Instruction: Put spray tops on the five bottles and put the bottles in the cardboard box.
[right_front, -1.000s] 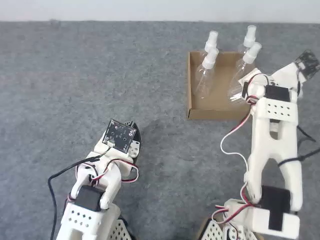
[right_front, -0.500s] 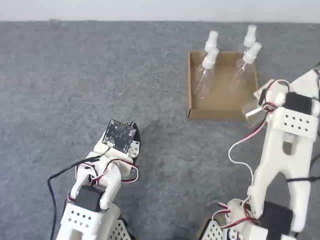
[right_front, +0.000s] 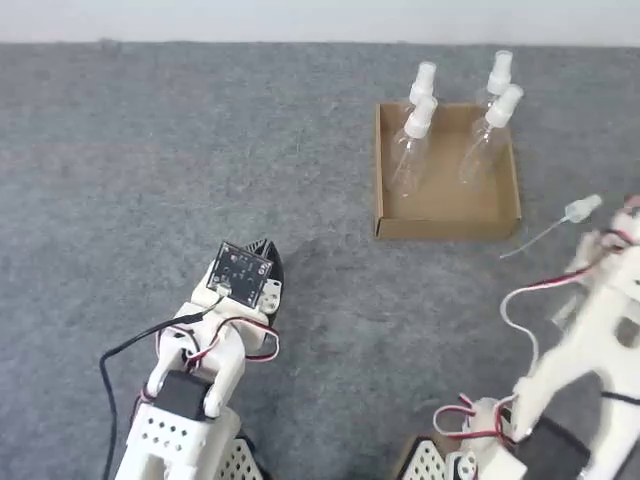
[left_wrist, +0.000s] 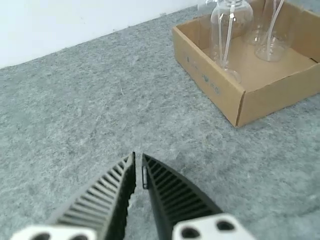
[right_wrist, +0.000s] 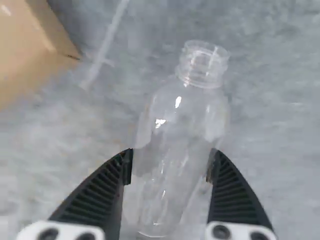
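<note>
At the right edge of the high view, the right arm (right_front: 600, 310) is smeared and cut off by the frame. You can't make out its gripper or its load from there.

The right wrist view settles it. The right gripper (right_wrist: 169, 157) has its jaws pinching the open bottle (right_wrist: 186, 107) low on the body, one finger on each side. The bottle's base is visible down between the fingers. It is clear plastic with a bare threaded neck and no top on, and the neck points away from the gripper. It sits over the grey mat (right_front: 200, 150), near a corner of the box (right_wrist: 22, 42). You can't tell whether it touches the mat.

The loose spray top (right_front: 581, 209) lies on the mat near the box's front right corner. Its white head points away from the box and its thin dip tube trails back toward it.

Four capped bottles (right_front: 413, 140) stand in the box with white tops on. Their clear bodies are hard to separate from the cardboard in the high view. In the left wrist view their tops are cut off by the frame.

The left gripper (left_wrist: 138, 165) sits low over the mat, well apart from the box. Its jaws are pressed together bar a thin slit.
</note>
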